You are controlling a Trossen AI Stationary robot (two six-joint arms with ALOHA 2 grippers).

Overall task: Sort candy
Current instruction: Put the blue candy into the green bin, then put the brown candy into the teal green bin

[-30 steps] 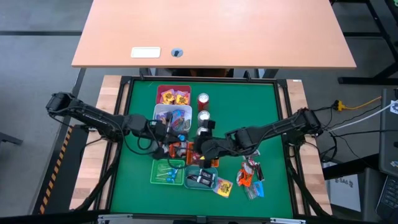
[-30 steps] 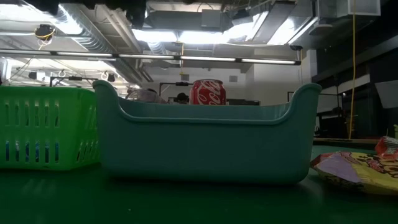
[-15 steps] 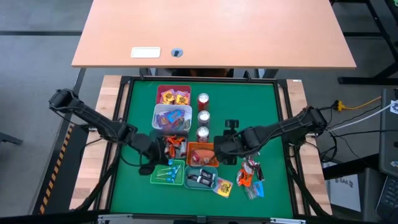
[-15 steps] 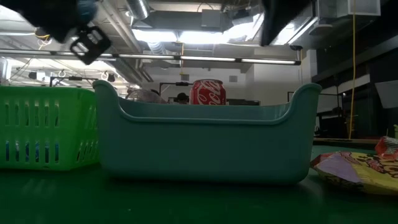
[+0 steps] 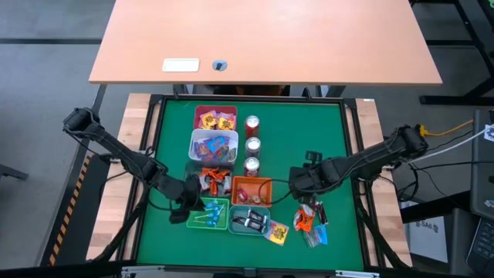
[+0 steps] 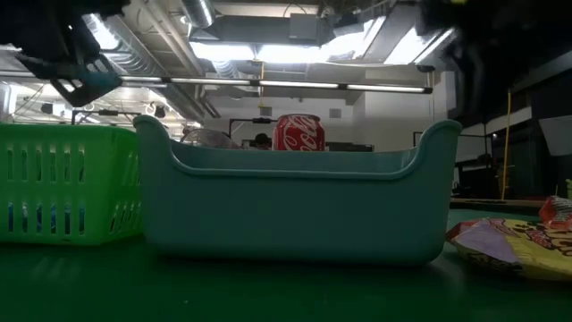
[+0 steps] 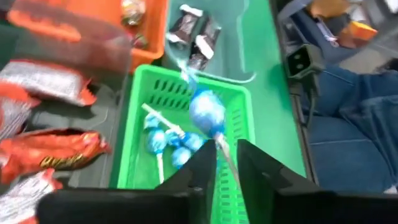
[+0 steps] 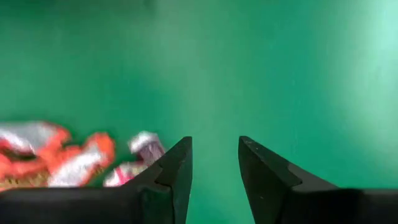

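My left gripper [image 5: 193, 202] hangs over the green bin [image 5: 207, 215], which holds several blue lollipops [image 7: 166, 142]. Its fingers stand a little apart, with the stick of one more blue lollipop [image 7: 207, 112] in the gap. My right gripper [image 5: 298, 182] is open and holds nothing. It points down at bare green table to the right of the orange bin [image 5: 251, 191], just beyond a pile of loose orange and red candy [image 5: 310, 219]. In the low view my left gripper [image 6: 76, 79] shows above the green bin [image 6: 63, 183]. My left gripper has the lollipop's thin stick [image 7: 224, 152] in the gap between its parted fingers, close to one fingertip [image 7: 204, 163]; whether the fingers still touch it, I cannot tell. The blue head points away from the fingers and hangs over the green bin, clear of the lollipops below.
A teal bin [image 5: 250, 222] with dark candy stands beside the green one. A white bin [image 5: 214, 145] and a red bin [image 5: 214, 117] stand farther back, with three cans [image 5: 252, 144] in a row beside them. Red wrappers [image 5: 213, 180] lie in a dark tray by the white bin and a loose yellow one [image 5: 277, 231] near the front.
My left gripper has swung from beside the white bin toward the table's near edge and down, turning as it went, and now hangs over the green bin. My right gripper has gone from over the orange bin toward the table's right edge and sunk toward the loose candy.
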